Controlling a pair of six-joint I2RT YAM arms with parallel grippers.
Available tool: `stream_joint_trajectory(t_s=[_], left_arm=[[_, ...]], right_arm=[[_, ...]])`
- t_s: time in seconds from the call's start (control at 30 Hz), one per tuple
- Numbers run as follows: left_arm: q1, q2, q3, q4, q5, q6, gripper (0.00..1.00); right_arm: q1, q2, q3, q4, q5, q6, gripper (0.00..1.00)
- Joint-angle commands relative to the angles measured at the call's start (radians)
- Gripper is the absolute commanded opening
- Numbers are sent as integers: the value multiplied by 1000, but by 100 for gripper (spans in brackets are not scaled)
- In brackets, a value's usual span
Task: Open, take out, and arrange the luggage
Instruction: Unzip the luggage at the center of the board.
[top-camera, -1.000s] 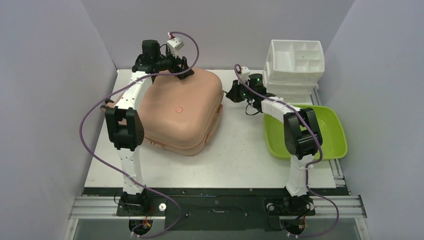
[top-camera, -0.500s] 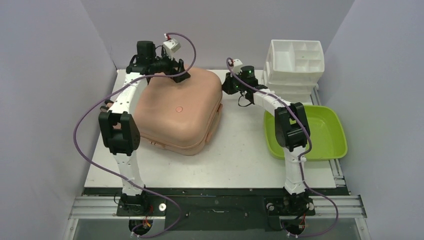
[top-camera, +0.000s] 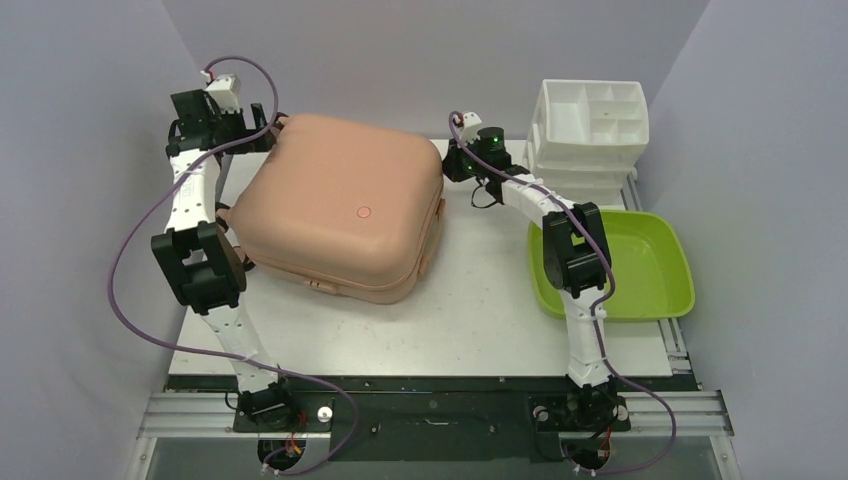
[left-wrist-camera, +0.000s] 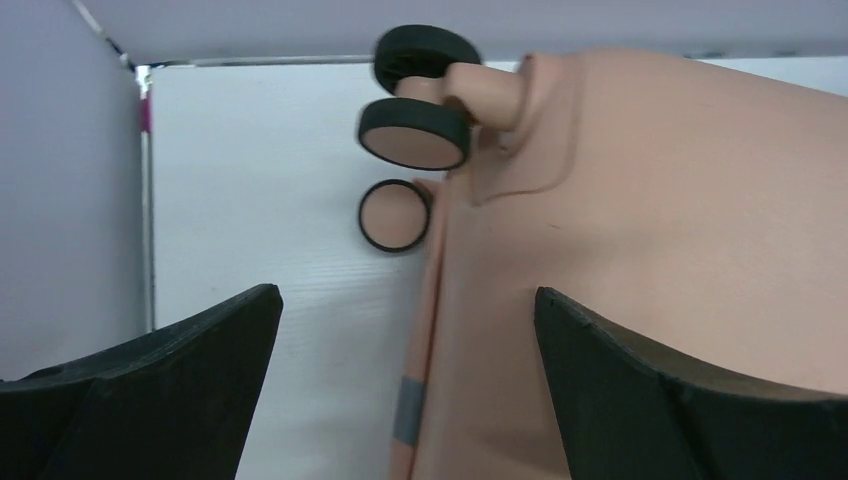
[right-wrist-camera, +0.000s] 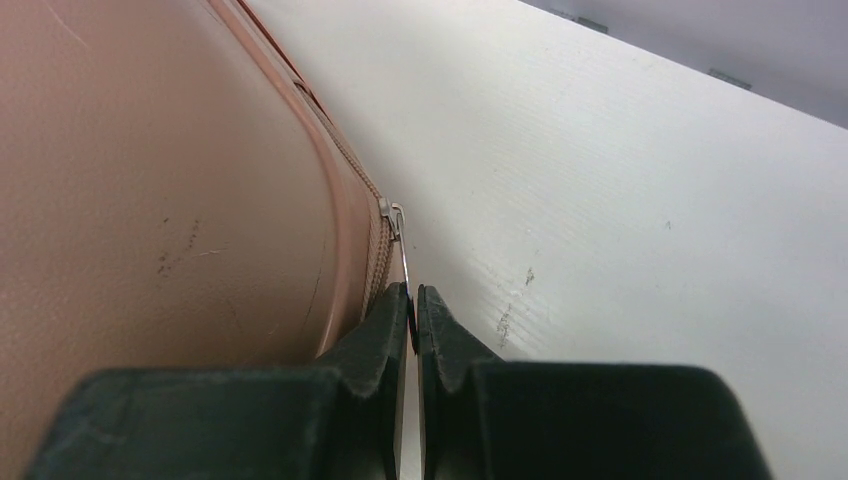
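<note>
the salmon-pink hard-shell suitcase (top-camera: 340, 215) lies flat and closed at centre-left of the white surface (top-camera: 480, 300). the right claw (right-wrist-camera: 412, 295), at the case's upper-right corner, is pinched tight on the thin metal zipper pull (right-wrist-camera: 403, 255); the zip seam (right-wrist-camera: 375, 238) runs from there down the right edge. the left claw (left-wrist-camera: 405, 300) gapes wide, holding nothing, beside the wheeled upper-left corner.

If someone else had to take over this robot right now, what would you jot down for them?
Left gripper: open, empty, at the luggage's far-left corner beside its wheels.
Right gripper: shut on the zipper pull at the far-right corner.
Luggage: flat on the table, lid closed.
Done: zipper pull gripped.
Left: unzip, lift the lid, take out whatever is inside, arrange it.
</note>
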Motion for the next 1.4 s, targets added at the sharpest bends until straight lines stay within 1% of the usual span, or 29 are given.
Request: stream_joint_trajectory(t_s=[0.0, 0.07, 0.1, 0.13, 0.17, 0.2, 0.33, 0.4, 0.53, 0.63, 0.73, 0.77, 0.83, 0.87, 0.9, 0.97, 1.03, 1.1, 1.17, 1.27, 1.37], left_arm=[[-10, 147, 37, -131, -150, -31, 96], [-10, 205, 61, -152, -106, -44, 96], [-11, 222, 79, -162, -52, -46, 96], [-10, 256, 90, -189, -15, -46, 96], [-11, 273, 106, -200, 50, -50, 96], [-14, 303, 112, -219, 115, -47, 97], [-47, 368, 148, -277, 264, 14, 100], [-71, 387, 168, -309, 306, 66, 100], [-121, 415, 205, -382, 352, 190, 100], [-149, 430, 236, -417, 367, 248, 100], [-163, 448, 261, -418, 351, 260, 100], [-166, 457, 268, -416, 341, 256, 98], [-164, 462, 280, -393, 292, 223, 95], [-161, 462, 280, -377, 242, 187, 95], [-157, 461, 282, -356, 185, 175, 95], [-155, 466, 304, -365, 135, 178, 96], [-157, 481, 344, -405, 107, 204, 96], [-168, 506, 422, -457, 96, 243, 96], [-187, 530, 470, -510, 88, 285, 96], [-228, 545, 478, -554, 83, 354, 96], [-266, 534, 447, -573, 120, 430, 96]], right_arm=[[4, -12, 14, 57, 21, 11, 0], [8, -13, 14, 56, -2, 5, 0], [9, -11, 13, 60, -30, 6, 0], [9, -8, 7, 84, -82, 20, 0], [9, -5, 3, 105, -111, 27, 0], [10, 3, 4, 111, -172, 38, 0], [24, -2, -31, 162, -304, 46, 0], [38, -18, -54, 166, -341, 15, 0], [74, -53, -91, 117, -389, -49, 0], [112, -83, -142, 73, -406, -102, 0], [150, -123, -200, 54, -423, -128, 0], [158, -138, -210, 40, -429, -137, 0], [182, -164, -240, 18, -437, -173, 0], [199, -173, -260, 6, -438, -180, 0], [206, -190, -269, -1, -443, -190, 0], [229, -215, -299, -14, -450, -195, 0], [256, -243, -342, -12, -458, -197, 0], [302, -272, -389, -11, -461, -196, 0], [337, -299, -456, 3, -467, -179, 0], [364, -338, -532, 78, -469, -103, 0], [365, -376, -585, 93, -442, -76, 0]])
